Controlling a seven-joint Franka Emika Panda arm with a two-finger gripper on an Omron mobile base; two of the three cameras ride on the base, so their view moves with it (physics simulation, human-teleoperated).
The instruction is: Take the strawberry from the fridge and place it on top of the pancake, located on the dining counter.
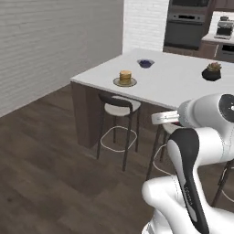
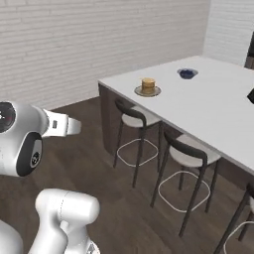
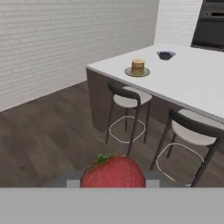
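strawberry sits right up front, clamped in our pincer, jaws closed narrowly around it. we're mid-carry, well short of the dining counter, where the pancake waits on its plate near the corner. next we need to close in, lift above the stools and line up over the stack.

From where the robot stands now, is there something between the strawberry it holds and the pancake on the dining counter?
At least three stools stand along the near edge of the dining counter, lower than its top. Above the top, nothing visible blocks the way from the strawberry to the pancake; the bowl sits beyond it.
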